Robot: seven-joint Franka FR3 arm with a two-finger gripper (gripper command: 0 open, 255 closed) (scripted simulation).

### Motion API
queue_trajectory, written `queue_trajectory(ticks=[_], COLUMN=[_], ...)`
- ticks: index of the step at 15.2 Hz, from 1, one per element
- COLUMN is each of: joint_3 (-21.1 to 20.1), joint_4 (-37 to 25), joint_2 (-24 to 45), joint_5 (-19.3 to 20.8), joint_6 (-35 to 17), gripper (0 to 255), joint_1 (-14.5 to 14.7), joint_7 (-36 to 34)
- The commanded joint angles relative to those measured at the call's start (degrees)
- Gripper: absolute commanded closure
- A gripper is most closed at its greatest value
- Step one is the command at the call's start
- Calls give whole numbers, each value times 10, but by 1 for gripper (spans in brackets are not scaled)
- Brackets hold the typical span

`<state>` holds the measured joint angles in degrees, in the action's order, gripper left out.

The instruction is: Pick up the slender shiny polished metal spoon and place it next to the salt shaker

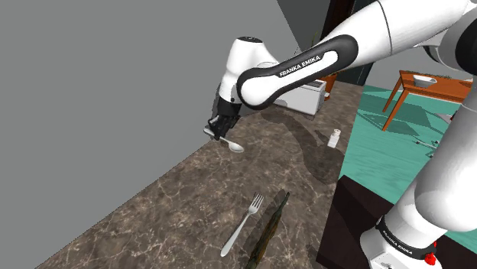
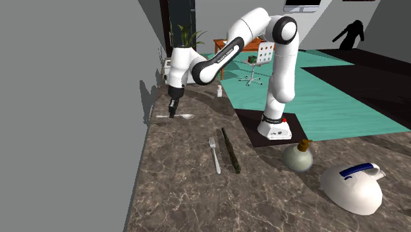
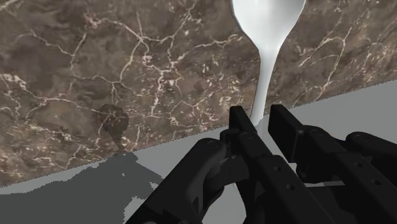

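The end effector [image 3: 259,122] pinched the spoon [image 3: 267,38] by its handle close to the worktop's [image 1: 176,214] wall edge, probably leaving the bowl free for carrying to the shaker [image 1: 335,138], well apart.

Smooth pale spoon [image 3: 266,44] clasped in matt black gripper [image 3: 261,119], brown white-veined marble counter [image 3: 114,57] beneath it, matt grey wall [image 1: 92,92] beside.

On the worktop [image 1: 176,206] the fork [image 1: 243,224] lies just beside a long tool [image 1: 269,227], near the stand [image 1: 353,218]. The spoon [image 1: 235,146], clasped in the gripper [image 1: 219,133], is by the wall [image 1: 92,92]. The salt shaker [image 1: 335,138] stands well apart, by the opposite edge.
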<state>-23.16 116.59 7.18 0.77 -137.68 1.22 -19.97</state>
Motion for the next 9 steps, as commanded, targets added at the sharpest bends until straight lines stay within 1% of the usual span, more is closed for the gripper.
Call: queue_trajectory(ticks=[1,5,9], joint_3=[5,26,55], joint_4=[40,91,131], joint_2=[-28,-73,-110], joint_5=[-25,-70,-106], joint_6=[-13,-18,-17], gripper=[255,255,255], joint_1=[-18,-47,-70], joint_7=[38,115,191])
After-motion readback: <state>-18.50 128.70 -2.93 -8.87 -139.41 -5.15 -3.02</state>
